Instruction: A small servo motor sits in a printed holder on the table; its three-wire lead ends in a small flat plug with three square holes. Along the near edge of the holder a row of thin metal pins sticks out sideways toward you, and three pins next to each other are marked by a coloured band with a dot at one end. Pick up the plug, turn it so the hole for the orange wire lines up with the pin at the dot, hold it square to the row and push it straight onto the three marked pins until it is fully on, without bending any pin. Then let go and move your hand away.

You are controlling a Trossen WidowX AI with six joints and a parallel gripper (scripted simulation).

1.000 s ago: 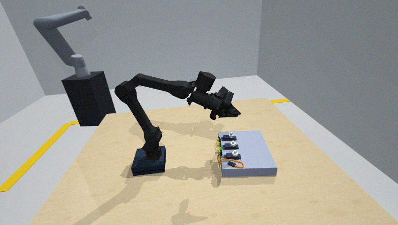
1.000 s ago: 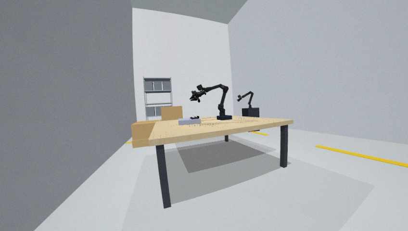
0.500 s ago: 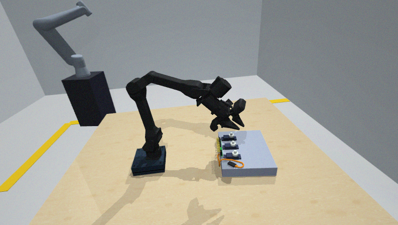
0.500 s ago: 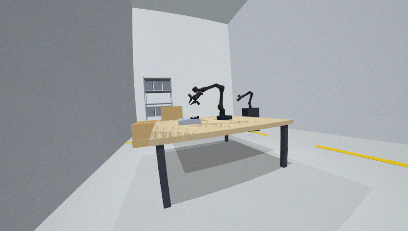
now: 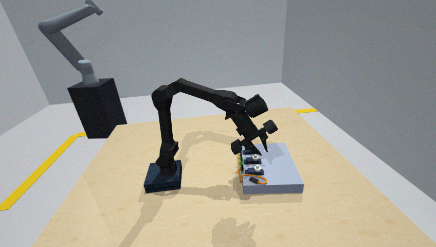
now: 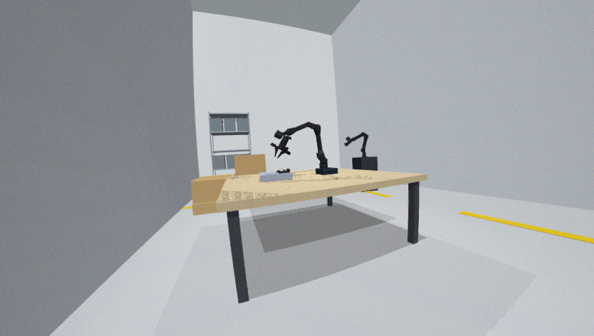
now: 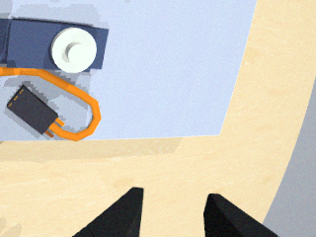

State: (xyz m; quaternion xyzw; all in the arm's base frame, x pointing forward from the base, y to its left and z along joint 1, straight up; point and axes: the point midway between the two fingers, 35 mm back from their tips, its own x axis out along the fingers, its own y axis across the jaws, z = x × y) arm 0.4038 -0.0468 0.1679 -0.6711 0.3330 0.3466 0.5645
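Observation:
The black plug (image 5: pixel 253 180) (image 7: pixel 33 110) lies on top of the pale blue holder (image 5: pixel 283 171) (image 6: pixel 275 176) (image 7: pixel 173 74), near one side edge. It sits at an angle, and its orange lead (image 5: pixel 266 180) (image 7: pixel 96 116) loops around from its rear end. In the wrist view its end with small orange marks points up and left. Dark servos with white hubs (image 5: pixel 257 168) (image 7: pixel 74 49) sit beside it. The pin row (image 5: pixel 238 159) is on the holder's edge facing the arm base; a green mark (image 5: pixel 242 163) shows there. My gripper (image 5: pixel 264 153) (image 6: pixel 277 157) (image 7: pixel 174 200) is open and empty, above the holder, away from the plug. The dot cannot be made out.
The arm's base (image 5: pixel 163 177) (image 6: pixel 326 171) stands on the wooden table (image 5: pixel 198 214) (image 6: pixel 354 183), on the pin side of the holder. The servos and their hubs rise above the holder's top. Cardboard boxes (image 6: pixel 249 164) stand beyond the table, and another arm (image 5: pixel 62 46) stands on a dark pedestal.

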